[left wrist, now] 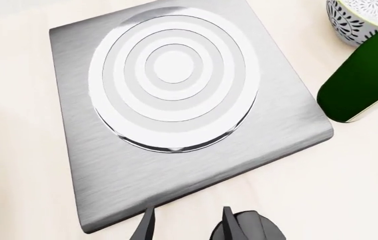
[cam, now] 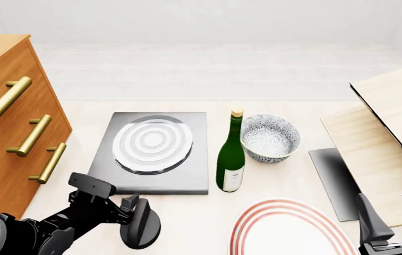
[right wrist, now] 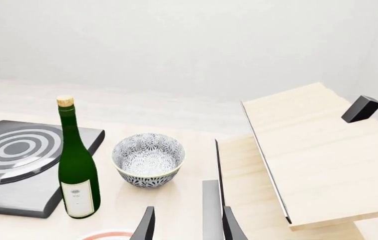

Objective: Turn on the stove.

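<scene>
- Stove (cam: 195, 159) is lying flat on the pale desk (cam: 186, 223), just beside the wooden drawer chest (cam: 6, 133) — its round silver burner (cam: 152, 144) is facing up in the middle of the grey slab.
- Black ridged knob (cam: 141, 226) is sitting apart from the slab, on the desk at its near edge, toward the left arm.
- Left gripper (cam: 133, 209) is hovering right at the knob with its fingers apart; in the left wrist view one fingertip (left wrist: 230, 226) is overlapping the knob, though I cannot tell whether it is touching.
- Right gripper (cam: 392, 207) is hanging low at the near right, fingers spread and holding nothing.
- Green bottle (cam: 231, 156) is standing upright just beside the stove's right edge, with a patterned bowl (cam: 270, 138) next to it.
- White plate (cam: 289, 231) with red rings is resting nearer, between the two arms.
- Light wooden boards (cam: 381, 138) are lying to the right — one is tilted above the other.
</scene>
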You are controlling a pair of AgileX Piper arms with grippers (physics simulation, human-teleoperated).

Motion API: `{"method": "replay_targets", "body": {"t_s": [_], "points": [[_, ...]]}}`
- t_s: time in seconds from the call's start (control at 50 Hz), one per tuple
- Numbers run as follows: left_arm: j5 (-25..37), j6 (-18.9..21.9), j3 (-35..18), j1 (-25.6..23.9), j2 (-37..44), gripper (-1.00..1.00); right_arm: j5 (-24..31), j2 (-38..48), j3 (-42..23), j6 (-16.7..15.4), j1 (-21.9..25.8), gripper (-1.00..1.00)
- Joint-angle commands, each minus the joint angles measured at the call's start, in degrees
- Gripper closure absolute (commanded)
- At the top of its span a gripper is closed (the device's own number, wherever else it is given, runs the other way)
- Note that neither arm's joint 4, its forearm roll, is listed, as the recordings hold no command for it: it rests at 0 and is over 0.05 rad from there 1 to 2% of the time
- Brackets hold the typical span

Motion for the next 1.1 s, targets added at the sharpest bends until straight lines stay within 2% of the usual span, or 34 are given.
{"method": "replay_targets", "body": {"t_s": [0.02,0.28,0.38,0.54,0.7,0.8,0.9,0.96,1.1], "points": [[0.79,0.0,4.98,0.58,-3.81,-1.0,0.36,-0.34,-0.02,0.02,-0.03,-1.0],[7.2,0.43,6.04,-0.27,-13.8,-1.0,-0.34,0.41,0.01,0.0,-0.01,-1.0],[16.42,1.1,4.84,-0.04,-24.32,-1.0,-0.81,0.92,0.01,0.04,-0.06,-1.0],[26.18,2.03,4.57,0.07,-37.2,-1.0,-1.04,1.2,0.02,0.05,-0.01,-1.0],[35.91,5.18,5.1,1.86,-50.78,-1.0,-1.35,1.5,0.02,0.07,0.15,-1.0],[38.76,5.4,6.25,3.14,-55.69,-1.0,-0.46,0.5,0.02,0.29,0.05,-1.0],[45.69,5.46,5.34,4.42,-63.72,-1.0,-0.29,0.35,0.01,0.7,-0.21,-1.0],[47.78,7.11,5.36,5.28,-66.76,-1.0,0.04,-0.15,0.01,0.37,0.04,-1.0],[55.5,6.64,1.91,5.75,-72.27,-1.0,0.67,-0.72,0.0,0.81,0.07,-1.0]]}}
